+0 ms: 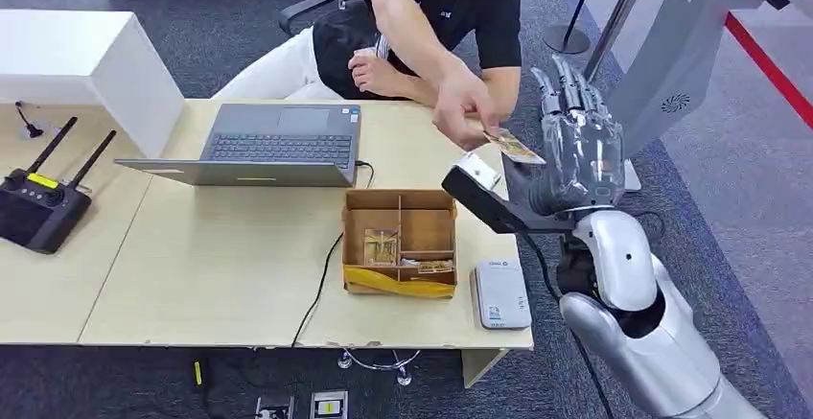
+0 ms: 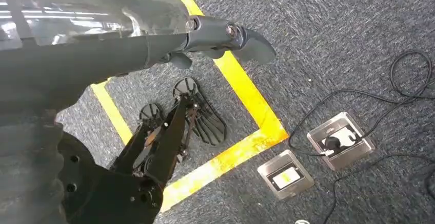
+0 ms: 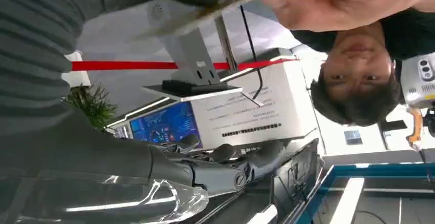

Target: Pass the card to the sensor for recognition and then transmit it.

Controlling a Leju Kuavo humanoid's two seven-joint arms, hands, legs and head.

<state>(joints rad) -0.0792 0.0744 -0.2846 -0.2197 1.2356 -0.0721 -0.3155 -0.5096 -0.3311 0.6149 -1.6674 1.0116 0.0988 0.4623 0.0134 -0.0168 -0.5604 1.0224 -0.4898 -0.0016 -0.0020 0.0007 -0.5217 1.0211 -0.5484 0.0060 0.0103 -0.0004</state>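
Above the table, person's hand (image 1: 467, 110) holds card (image 1: 515, 147)

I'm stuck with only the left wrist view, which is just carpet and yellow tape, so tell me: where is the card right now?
Observer: The card is up over the right end of the table, pinched by a person's hand and reaching the right hand.
Operator: Does the right hand have hold of it?
Observer: I cannot tell; its fingers stand upright and the card's edge meets its thumb side.
Operator: And the sensor?
Observer: A white reader lies flat at the table's near right corner, nearer the robot than the card.
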